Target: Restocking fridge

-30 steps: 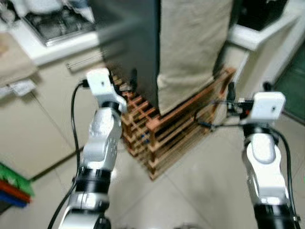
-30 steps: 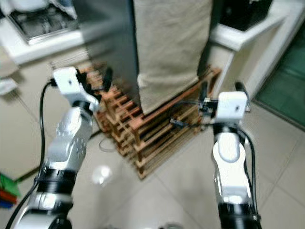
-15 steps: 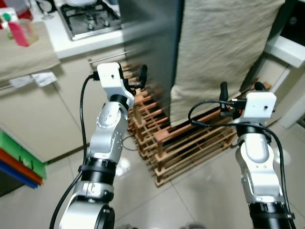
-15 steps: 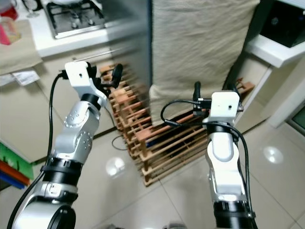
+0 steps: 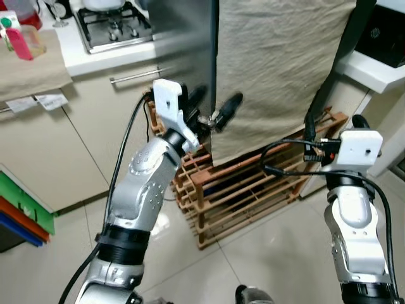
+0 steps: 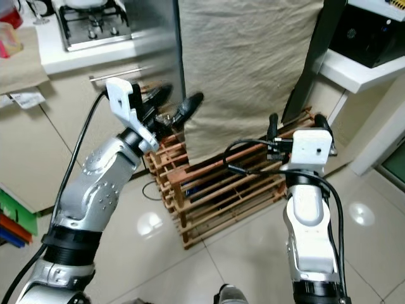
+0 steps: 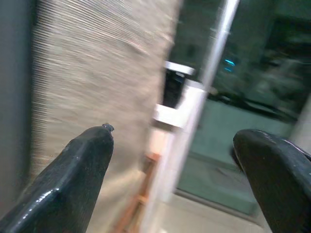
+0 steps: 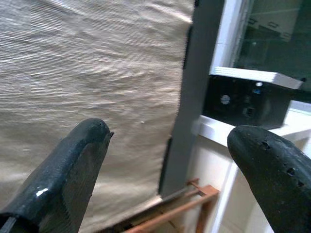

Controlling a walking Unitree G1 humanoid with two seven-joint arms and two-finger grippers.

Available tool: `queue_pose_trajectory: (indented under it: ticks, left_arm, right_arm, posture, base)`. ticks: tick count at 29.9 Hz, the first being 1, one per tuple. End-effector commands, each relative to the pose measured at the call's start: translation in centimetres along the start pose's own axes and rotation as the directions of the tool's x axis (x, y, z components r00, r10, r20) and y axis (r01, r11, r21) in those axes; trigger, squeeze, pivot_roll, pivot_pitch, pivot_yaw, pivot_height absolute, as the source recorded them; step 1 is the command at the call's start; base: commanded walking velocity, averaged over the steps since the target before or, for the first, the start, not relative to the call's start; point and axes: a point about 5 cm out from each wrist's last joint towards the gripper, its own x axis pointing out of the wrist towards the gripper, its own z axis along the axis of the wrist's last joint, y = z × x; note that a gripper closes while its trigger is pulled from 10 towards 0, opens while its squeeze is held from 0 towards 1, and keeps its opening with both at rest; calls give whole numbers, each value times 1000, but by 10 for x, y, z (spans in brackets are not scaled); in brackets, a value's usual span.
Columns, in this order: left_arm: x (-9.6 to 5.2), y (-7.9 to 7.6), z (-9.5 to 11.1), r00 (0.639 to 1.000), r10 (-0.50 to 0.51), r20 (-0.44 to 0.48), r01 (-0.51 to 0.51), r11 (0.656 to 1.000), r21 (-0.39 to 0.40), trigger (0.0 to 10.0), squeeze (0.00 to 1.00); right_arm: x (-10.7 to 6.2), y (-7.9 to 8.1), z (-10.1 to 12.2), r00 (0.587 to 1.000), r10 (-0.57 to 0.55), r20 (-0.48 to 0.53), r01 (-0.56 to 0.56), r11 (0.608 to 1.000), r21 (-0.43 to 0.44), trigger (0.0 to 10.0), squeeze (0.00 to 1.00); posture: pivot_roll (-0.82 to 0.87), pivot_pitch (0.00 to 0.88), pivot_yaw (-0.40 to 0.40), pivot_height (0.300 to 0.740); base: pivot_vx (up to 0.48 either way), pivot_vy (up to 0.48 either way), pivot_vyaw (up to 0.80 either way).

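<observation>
A gas hob [image 5: 114,25] sits on the white tabletop [image 5: 95,56] at far left. The left gripper [image 5: 212,107], jaws released, hovers near the cloth-draped fridge [image 5: 278,63] above a wooden rack [image 5: 253,187]. The right gripper [image 5: 332,123], jaws parted, faces the cloth.

A dark grey steel fridge [image 5: 183,44] wears a beige, finely ribbed cloth [image 5: 278,63]. Below stands a reddish-brown slatted wooden rack [image 5: 253,187] on a glossy pale cream tiled floor [image 5: 272,253]. The left hand [image 5: 214,109] and right hand [image 6: 295,120] have black fingers on silver arms with white wrist blocks. The white worktop [image 5: 101,54] carries a steel-grey hob [image 5: 114,25] above cream cabinet fronts [image 5: 57,152].
</observation>
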Motion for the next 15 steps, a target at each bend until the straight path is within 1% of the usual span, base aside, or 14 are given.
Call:
queue_pose_trajectory:
  ticks: [1, 2, 3, 4, 5, 6, 7, 9, 10, 12, 15]
  left_arm:
    - [4, -9, 1, 998, -62, -7, 62, 998, -7, 10000, 0]
    - [7, -6, -2, 999, -35, -15, 35, 999, 13, 10000, 0]
    - [7, -6, -2, 999, -35, -15, 35, 999, 13, 10000, 0]
    - [13, 12, -7, 994, 110, -1, -110, 994, 22, 10000, 0]
    - [13, 32, -8, 963, 271, 1, -271, 962, 29, 10000, 0]
    - [11, 37, -7, 952, 306, 9, -306, 952, 26, 10000, 0]
    - [9, 42, -5, 938, 345, 25, -346, 937, 42, 10000, 0]
    - [3, 52, -2, 911, 410, 42, -412, 911, 27, 10000, 0]
    - [3, 52, -2, 911, 410, 42, -412, 911, 27, 10000, 0]
    - [1, 56, -1, 895, 444, 51, -445, 895, 21, 10000, 0]
    - [0, 58, 3, 887, 457, 67, -459, 889, 7, 10000, 0]
  right_arm:
    - [1, -4, -1, 1000, -17, -16, 17, 1000, 1, 10000, 0]
    - [1, -4, -1, 1000, -19, -17, 19, 1000, 4, 10000, 0]
    - [1, -4, -1, 1000, -19, -17, 19, 1000, 4, 10000, 0]
    - [2, -1, -1, 1000, -16, -16, 16, 1000, 9, 10000, 0]
    - [2, 1, 0, 1000, -12, -13, 12, 1000, 10, 10000, 0]
    - [2, 1, 0, 1000, -11, -11, 11, 1000, 10, 10000, 0]
    - [2, 1, 0, 1000, -11, -10, 11, 1000, 9, 10000, 0]
    - [1, 0, 0, 1000, -12, -11, 12, 1000, 8, 10000, 0]
    - [1, 0, 0, 1000, -12, -11, 12, 1000, 8, 10000, 0]
    - [0, 0, -1, 1000, -11, -13, 11, 1000, 7, 10000, 0]
    - [-1, -1, -2, 1000, -11, -16, 11, 1000, 4, 10000, 0]
  posture:
    - [-196, 97, 58, 740]
    - [-193, 95, 58, 740]
    - [-193, 95, 58, 740]
    - [-198, 93, 62, 740]
    - [-205, 90, 67, 740]
    - [-209, 88, 68, 740]
    - [-210, 87, 68, 740]
    - [-212, 84, 68, 740]
    - [-212, 84, 68, 740]
    - [-212, 82, 67, 740]
    - [-213, 76, 65, 740]
  base:
    - [0, 0, 0]
    - [0, 0, 0]
    - [0, 0, 0]
    - [0, 0, 0]
    - [0, 0, 0]
    - [0, 0, 0]
    - [0, 0, 0]
    - [0, 0, 0]
    - [0, 0, 0]
    - [0, 0, 0]
    - [0, 0, 0]
